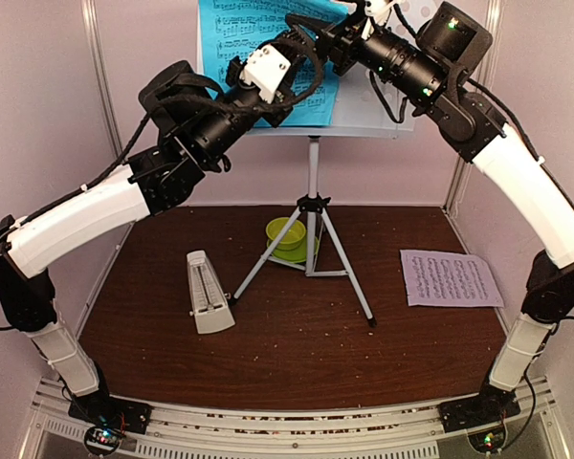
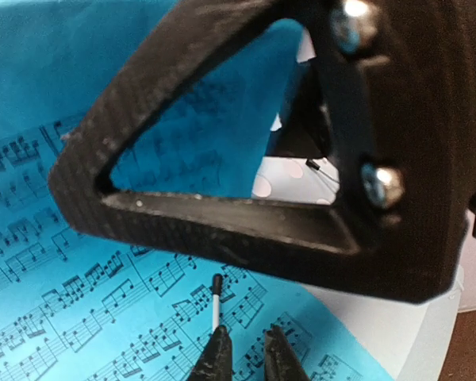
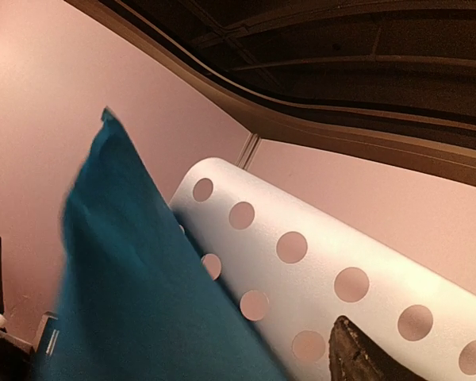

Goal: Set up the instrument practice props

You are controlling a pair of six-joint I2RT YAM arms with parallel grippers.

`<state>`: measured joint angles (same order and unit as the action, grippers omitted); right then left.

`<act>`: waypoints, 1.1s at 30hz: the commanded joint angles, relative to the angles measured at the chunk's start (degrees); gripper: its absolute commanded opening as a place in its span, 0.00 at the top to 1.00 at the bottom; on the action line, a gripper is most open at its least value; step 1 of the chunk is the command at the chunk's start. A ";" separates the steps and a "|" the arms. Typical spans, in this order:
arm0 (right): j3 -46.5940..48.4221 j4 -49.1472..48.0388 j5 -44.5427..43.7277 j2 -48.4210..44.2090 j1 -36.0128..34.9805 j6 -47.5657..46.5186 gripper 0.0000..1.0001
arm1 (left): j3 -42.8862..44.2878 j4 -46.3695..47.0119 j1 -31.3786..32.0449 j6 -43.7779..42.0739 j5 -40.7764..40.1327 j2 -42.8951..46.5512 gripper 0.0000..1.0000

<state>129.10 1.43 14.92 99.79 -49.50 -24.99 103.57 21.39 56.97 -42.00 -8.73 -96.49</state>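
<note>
Left claw (image 2: 248, 359) — tips barely apart | over blue music sheet (image 2: 79, 317) | on stand (image 3: 325, 262)

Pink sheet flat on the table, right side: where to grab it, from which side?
The pink sheet lies flat on the table, so only its edges offer a pinch. Probably take the near-left corner, which has bare tabletop around it, coming down at a shallow angle with one finger sliding under.

Blue music sheet (image 3: 135, 286) at left, blurred, overlapping the pale perforated music stand (image 3: 317, 270). One dark gripper finger (image 3: 365, 355) at bottom edge. Pink wall (image 3: 63, 95) behind.
</note>
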 commanded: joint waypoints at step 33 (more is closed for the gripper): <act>-21.17 -7.12 -6.22 -17.07 -0.57 6.74 0.00 | 32.80 -19.94 -6.79 17.38 -2.71 -7.21 0.38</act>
<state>111.04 -3.03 11.33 85.54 -49.91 -20.93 130.23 0.84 52.64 -28.51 -5.91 -99.77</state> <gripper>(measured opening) 0.999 0.629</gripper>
